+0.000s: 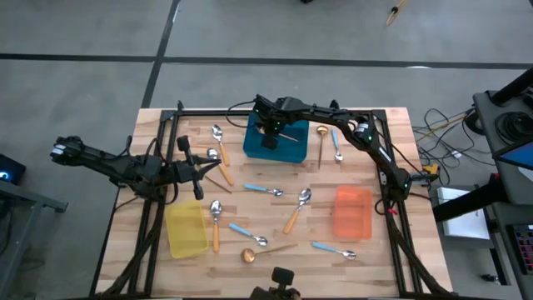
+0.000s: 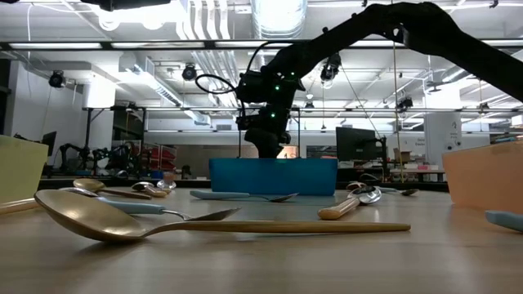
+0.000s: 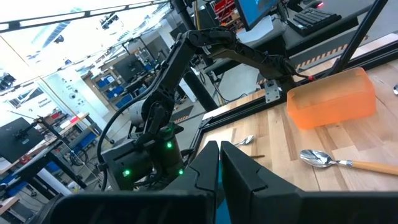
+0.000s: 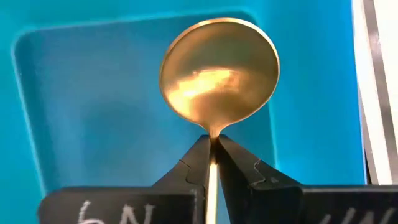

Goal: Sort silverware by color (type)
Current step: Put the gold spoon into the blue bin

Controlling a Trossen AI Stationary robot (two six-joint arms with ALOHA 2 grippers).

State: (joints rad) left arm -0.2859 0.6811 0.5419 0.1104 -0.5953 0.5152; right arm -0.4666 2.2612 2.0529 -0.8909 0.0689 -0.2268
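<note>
My right gripper [image 1: 269, 137] hangs over the blue bin [image 1: 287, 152], shut on an all-gold spoon [image 4: 217, 73] whose bowl shows above the bin's floor. In the low view that gripper [image 2: 265, 145] dips behind the bin's near wall [image 2: 272, 176]. My left gripper [image 1: 198, 167] waits shut at the table's left, clear of the yellow bin [image 1: 185, 230]. Several spoons lie flat on the table: blue-handled [image 1: 265, 191], orange-handled [image 1: 295, 210], and gold [image 1: 321, 139] [image 1: 250, 255]. My right gripper pinches the gold spoon between its two fingertips [image 4: 194, 163] at the neck [image 4: 212, 134], where the thin handle meets the bowl. The fingers point down from above and stand across the handle. The spoon is lifted clear, its bowl past the fingertips over the blue bin's inside.
The orange bin [image 1: 352, 212] stands at the table's right. A black frame [image 1: 391, 167] rims the table. A large gold spoon [image 2: 122, 222] lies close to the low camera at the near edge. Bare wood shows between the scattered spoons.
</note>
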